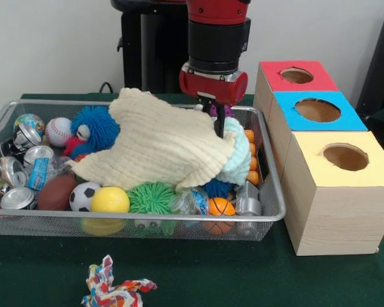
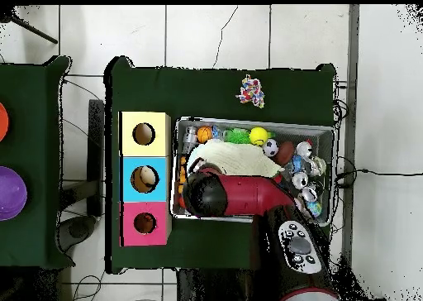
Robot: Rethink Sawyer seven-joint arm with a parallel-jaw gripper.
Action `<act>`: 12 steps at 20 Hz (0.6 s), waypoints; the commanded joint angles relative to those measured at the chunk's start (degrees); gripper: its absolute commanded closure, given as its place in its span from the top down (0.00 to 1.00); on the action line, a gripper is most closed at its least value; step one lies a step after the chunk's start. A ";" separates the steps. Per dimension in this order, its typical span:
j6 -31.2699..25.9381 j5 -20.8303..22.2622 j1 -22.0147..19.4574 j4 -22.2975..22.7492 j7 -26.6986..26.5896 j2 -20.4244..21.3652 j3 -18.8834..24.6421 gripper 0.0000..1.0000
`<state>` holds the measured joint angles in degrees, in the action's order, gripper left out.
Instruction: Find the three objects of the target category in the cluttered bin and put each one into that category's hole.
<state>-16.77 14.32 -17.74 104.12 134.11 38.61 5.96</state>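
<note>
Front view shows the tool (image 1: 219,128) down in the bin (image 1: 272,211), apparently pinching the cream cloth (image 1: 160,147) covering the toys, likely to uncover them, with the hole (image 1: 297,75) nearby.

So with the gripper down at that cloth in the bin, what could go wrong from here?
The cream cloth drapes the middle of the bin, so a lift may drag toys out over the rim. The gripper sits at the cloth's edge, its fingertips hidden. The red box's hole is small; cloth could snag there.
</note>
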 commanded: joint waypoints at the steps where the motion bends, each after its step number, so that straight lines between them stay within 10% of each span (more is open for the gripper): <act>1: -6.19 1.12 2.49 -0.19 5.20 -2.37 -7.75 0.00; 12: -4.92 6.52 1.97 -3.97 -1.36 -5.92 -13.50 0.00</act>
<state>-16.76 16.64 -14.64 103.56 134.11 36.44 -4.61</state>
